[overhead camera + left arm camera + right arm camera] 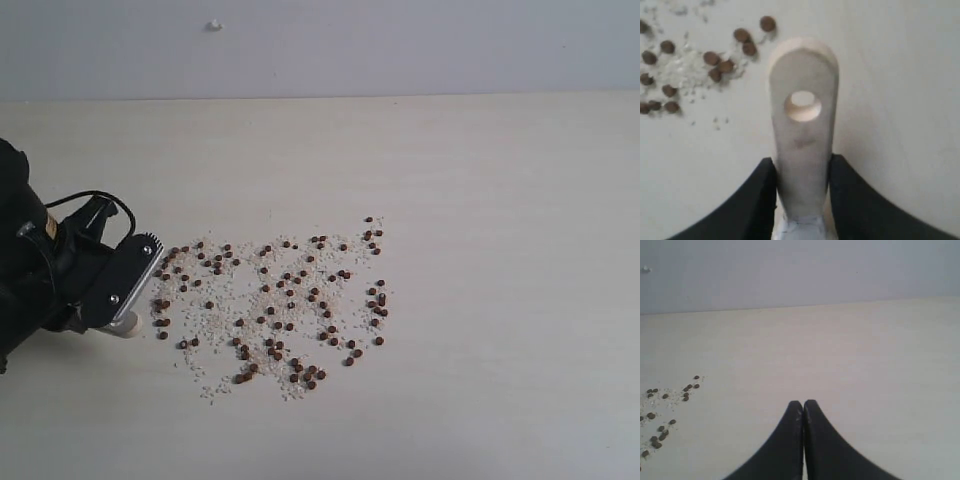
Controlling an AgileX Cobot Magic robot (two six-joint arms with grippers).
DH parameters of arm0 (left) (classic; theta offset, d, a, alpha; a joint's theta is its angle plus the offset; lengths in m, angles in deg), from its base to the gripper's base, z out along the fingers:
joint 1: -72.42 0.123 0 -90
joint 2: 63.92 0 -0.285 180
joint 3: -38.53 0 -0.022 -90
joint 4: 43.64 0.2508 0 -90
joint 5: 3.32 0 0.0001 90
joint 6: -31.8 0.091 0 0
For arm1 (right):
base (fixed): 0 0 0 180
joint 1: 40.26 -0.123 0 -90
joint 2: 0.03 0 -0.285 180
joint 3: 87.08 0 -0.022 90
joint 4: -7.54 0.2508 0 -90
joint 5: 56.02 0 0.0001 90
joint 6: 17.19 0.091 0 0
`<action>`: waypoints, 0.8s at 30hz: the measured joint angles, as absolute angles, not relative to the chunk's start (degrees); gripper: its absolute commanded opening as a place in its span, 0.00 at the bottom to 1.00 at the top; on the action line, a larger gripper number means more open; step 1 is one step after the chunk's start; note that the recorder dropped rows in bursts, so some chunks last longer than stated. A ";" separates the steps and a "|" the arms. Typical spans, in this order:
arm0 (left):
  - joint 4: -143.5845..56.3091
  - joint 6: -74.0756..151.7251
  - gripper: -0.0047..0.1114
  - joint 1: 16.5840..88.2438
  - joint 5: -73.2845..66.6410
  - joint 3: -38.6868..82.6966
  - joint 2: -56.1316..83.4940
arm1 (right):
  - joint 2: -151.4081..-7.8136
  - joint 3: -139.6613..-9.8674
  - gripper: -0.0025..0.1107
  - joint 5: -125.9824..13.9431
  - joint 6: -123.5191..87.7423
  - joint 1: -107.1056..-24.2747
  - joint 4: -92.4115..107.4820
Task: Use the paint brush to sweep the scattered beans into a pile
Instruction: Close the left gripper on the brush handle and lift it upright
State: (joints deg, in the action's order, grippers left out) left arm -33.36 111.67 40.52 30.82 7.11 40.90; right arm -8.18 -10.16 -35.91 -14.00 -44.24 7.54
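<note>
The beans [280, 300] lie scattered in a wide patch on the table, dark reddish-brown dots mixed with fine whitish grains. My left gripper [118, 305] stands at the patch's left edge, shut on the paint brush. In the left wrist view the black fingers [757, 195] press both sides of the pale wooden handle [802, 140], whose holed end points toward a few beans [720, 65]. Only the rounded handle end [126, 326] shows in the exterior view; the bristles are hidden. My right gripper [803, 403] is shut and holds nothing, hovering over bare table with some beans [660, 415] off to one side.
The pale table [480, 200] runs back to a grey wall [400, 45]. The right arm is outside the exterior view.
</note>
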 measured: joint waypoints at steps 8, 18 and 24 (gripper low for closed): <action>-32.20 104.78 0.04 40.52 28.07 7.25 39.84 | -8.18 -10.16 0.02 -35.91 -14.00 -44.24 7.54; -31.97 97.20 0.04 40.52 17.53 7.25 39.84 | -8.18 -10.16 0.02 -35.91 -14.00 -44.24 7.54; -31.93 94.11 0.04 40.52 17.94 9.34 39.84 | -8.18 -10.16 0.02 -35.91 -14.00 -44.24 7.54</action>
State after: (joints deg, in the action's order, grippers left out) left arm -31.93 94.11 40.52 17.94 9.34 39.84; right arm -8.18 -10.16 -35.91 -14.00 -44.24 7.54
